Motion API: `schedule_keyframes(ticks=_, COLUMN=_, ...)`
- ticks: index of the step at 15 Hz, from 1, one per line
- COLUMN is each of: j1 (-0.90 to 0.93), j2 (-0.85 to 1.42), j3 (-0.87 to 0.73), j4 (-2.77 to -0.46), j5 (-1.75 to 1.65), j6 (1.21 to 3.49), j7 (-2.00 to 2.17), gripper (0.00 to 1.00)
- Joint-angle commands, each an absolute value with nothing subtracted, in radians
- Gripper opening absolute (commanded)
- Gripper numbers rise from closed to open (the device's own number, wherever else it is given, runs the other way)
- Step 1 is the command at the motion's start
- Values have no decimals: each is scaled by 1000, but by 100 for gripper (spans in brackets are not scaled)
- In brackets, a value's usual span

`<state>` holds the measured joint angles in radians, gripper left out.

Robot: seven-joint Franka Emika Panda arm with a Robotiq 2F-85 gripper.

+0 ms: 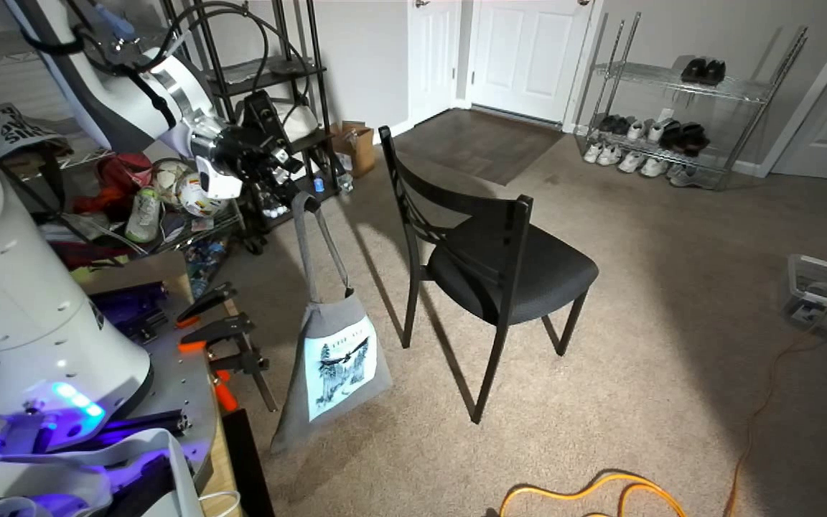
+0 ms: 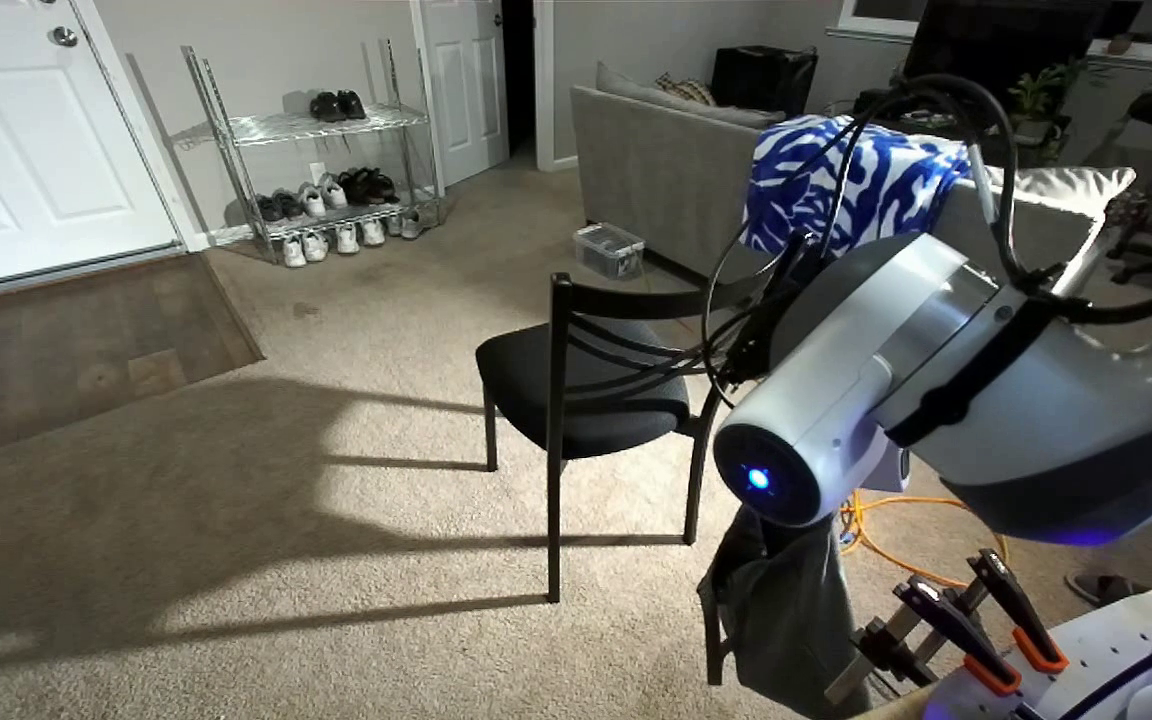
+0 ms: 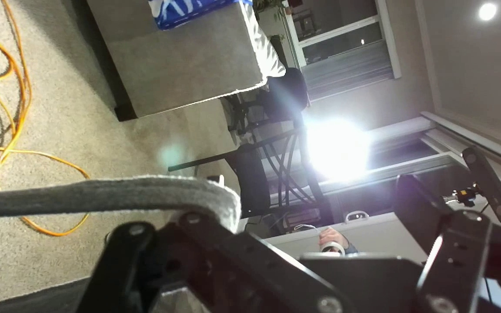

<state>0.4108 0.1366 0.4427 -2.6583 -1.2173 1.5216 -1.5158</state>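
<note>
"Is your hand (image 1: 288, 176) gripping the bag (image 1: 334, 366)?"
"No, your fingers (image 3: 413, 200) stand apart; its strap (image 1: 305, 244) loops over one, and the bag hangs below, between the table (image 1: 223, 459) and the chair (image 1: 521, 273)."

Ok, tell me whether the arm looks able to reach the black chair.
Probably yes: the black chair stands near the gripper and nothing visible seems to bar the way, though the gray tote bag hanging from it could snag.

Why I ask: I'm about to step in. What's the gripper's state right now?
Gripper: open, fingers apart; a gray tote bag hangs by its strap over one finger.
</note>
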Motion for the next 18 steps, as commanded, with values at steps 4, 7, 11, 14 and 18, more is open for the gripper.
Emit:
schedule_keyframes(ticks=4, j1=406, j2=47, j3=450, j4=-2763, j5=-1297, j6=1569, j7=-1536, gripper=100)
schedule_keyframes(ticks=7, j1=409, j2=40, j3=449, j4=-2775, j5=-1335, j6=1561, j7=-1545, gripper=100)
schedule_keyframes(ticks=11, j1=410, j2=38, j3=446, j4=-2782, j5=-1386, j6=1539, j7=-1563, gripper=100)
schedule_keyframes(ticks=14, j1=399, j2=45, j3=429, j4=-2786, j5=-1432, j6=1517, j7=-1562, gripper=100)
schedule_keyframes(ticks=18, j1=390, j2=47, j3=403, j4=-2793, j5=-1492, j6=1480, j7=-1563, gripper=100)
